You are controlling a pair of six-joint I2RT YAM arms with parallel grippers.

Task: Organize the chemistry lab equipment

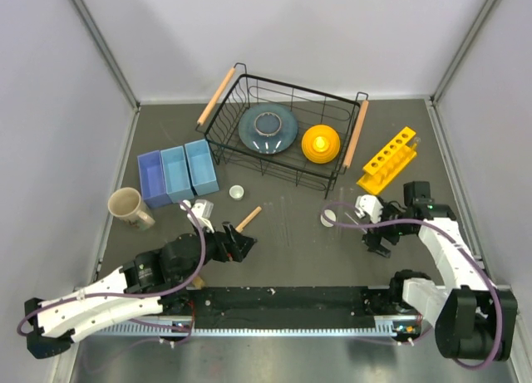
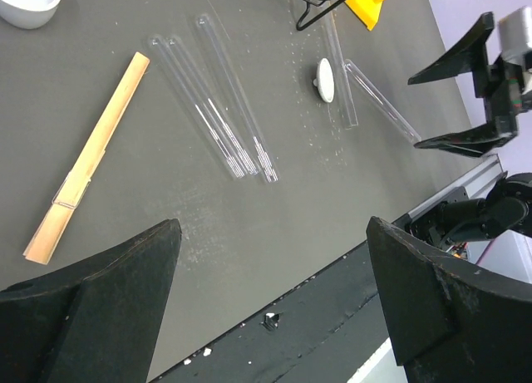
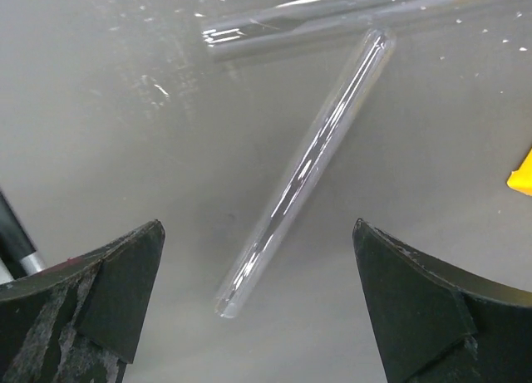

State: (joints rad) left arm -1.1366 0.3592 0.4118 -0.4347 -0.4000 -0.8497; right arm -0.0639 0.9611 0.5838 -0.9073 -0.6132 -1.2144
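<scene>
The yellow rack (image 1: 387,159) stands at the back right, one hole holding a clear tube. Several thin clear tubes lie flat mid-table: three close together (image 2: 218,117) and two more (image 2: 378,100) near the right arm. My left gripper (image 1: 241,246) is open and empty, well above bare mat, beside the wooden stick (image 2: 87,184). My right gripper (image 1: 376,242) is open and hangs over one tube (image 3: 307,167), whose open end lies between the fingers; another tube (image 3: 332,17) crosses beyond it. One white round piece (image 1: 237,192) lies near the blue bins, the other (image 1: 328,218) near the right gripper.
A black wire basket (image 1: 241,92) with wooden handles holds a grey-blue plate (image 1: 268,127) and an orange bowl (image 1: 321,142) at the back. Three blue bins (image 1: 177,174) and a beige mug (image 1: 126,206) sit at the left. A black rail (image 1: 283,300) runs along the near edge.
</scene>
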